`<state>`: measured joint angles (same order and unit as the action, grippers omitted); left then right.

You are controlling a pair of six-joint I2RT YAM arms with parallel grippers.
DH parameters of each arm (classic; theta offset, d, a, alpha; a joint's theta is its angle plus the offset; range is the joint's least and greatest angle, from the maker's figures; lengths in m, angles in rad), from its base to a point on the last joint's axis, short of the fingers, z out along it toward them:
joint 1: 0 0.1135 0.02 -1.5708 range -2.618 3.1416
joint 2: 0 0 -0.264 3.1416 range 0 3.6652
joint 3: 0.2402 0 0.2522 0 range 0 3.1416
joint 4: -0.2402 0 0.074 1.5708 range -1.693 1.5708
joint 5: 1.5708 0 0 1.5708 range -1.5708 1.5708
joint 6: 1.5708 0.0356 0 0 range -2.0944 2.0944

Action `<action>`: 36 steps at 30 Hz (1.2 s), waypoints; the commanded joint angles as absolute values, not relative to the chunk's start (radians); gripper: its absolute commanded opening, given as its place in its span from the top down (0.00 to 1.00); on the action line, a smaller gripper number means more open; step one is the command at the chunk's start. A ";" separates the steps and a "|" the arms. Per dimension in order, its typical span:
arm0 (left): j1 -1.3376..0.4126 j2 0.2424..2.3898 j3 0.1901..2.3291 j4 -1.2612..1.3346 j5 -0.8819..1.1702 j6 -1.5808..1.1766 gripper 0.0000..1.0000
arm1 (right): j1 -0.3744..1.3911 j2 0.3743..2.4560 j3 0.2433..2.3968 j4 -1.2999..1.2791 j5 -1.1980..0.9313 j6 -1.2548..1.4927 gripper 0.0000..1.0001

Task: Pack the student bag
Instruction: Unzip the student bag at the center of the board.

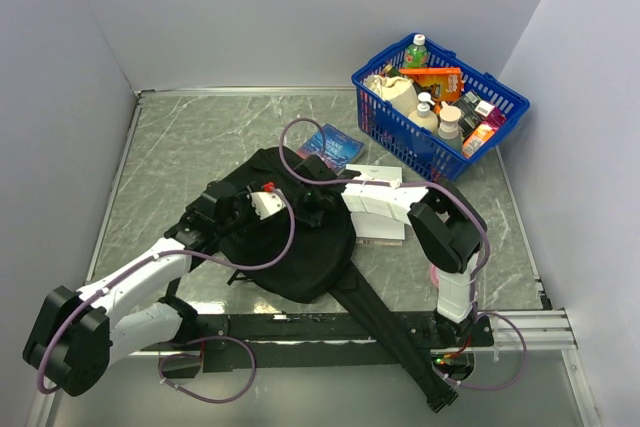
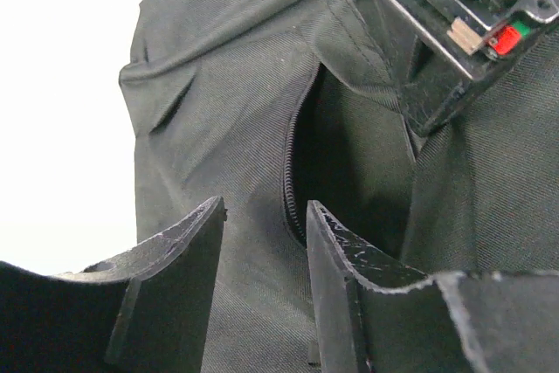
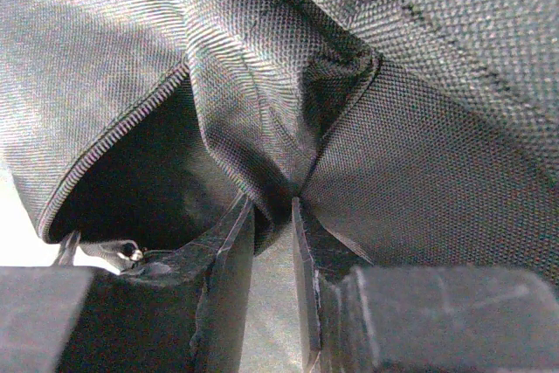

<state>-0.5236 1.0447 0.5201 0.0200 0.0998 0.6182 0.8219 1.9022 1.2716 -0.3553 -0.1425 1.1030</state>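
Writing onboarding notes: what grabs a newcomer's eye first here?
The black student bag sprawls mid-table. The right fingers pinch a fabric fold by its open zipper, and the left fingers stand apart at the zipper. Then the crammed blue basket, in the far right corner.

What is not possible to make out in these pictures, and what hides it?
1. Inside of the student bag: both wrist views, only darkness behind the open zipper.
2. White flat item: top view, mostly covered by the right arm.
3. Labels in the blue basket: top view, too small to read.
4. Fold held by the right gripper: right wrist view, its end hidden between the fingers.
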 commanded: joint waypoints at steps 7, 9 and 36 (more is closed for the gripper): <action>-0.531 1.035 0.580 -0.051 0.187 0.561 0.37 | 0.827 1.876 1.264 -0.419 -0.109 1.085 0.70; -0.540 1.038 0.569 -0.028 0.172 0.560 0.34 | 0.833 1.878 1.262 -0.419 -0.110 1.086 0.70; -0.525 1.161 0.563 0.144 0.002 0.686 0.95 | 0.838 1.819 1.212 -0.382 -0.106 1.081 0.70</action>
<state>-0.5404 1.1633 0.5018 0.1062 0.0456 0.7124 0.8291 1.8874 1.2591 -0.3496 -0.1261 1.0912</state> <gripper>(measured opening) 0.219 0.301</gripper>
